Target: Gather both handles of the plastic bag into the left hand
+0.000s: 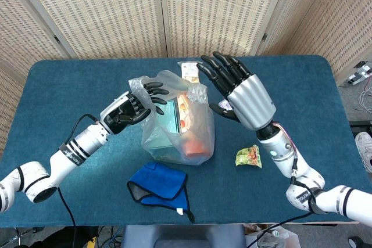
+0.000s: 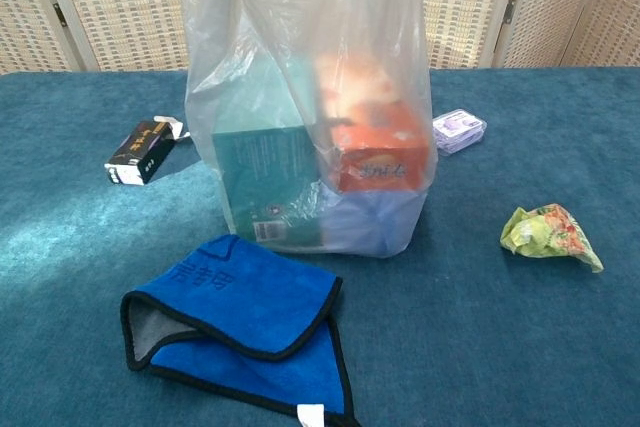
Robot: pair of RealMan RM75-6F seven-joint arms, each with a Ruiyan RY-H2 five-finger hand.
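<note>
The left hand [image 1: 132, 108] is open at one handle of the plastic bag [image 1: 185, 127] standing loaded on the counter [image 1: 70, 91] beside it; the right hand [image 1: 237, 92] hovers spread and empty above the far handle; the thin, slippery film looks best pinched at its loops.

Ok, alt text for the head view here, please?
A clear plastic bag of boxes stands mid-table on blue cloth; the left hand is open at its left-side top while the right hand hovers open beside it. A blue towel and a green wrapper lie nearby.
</note>
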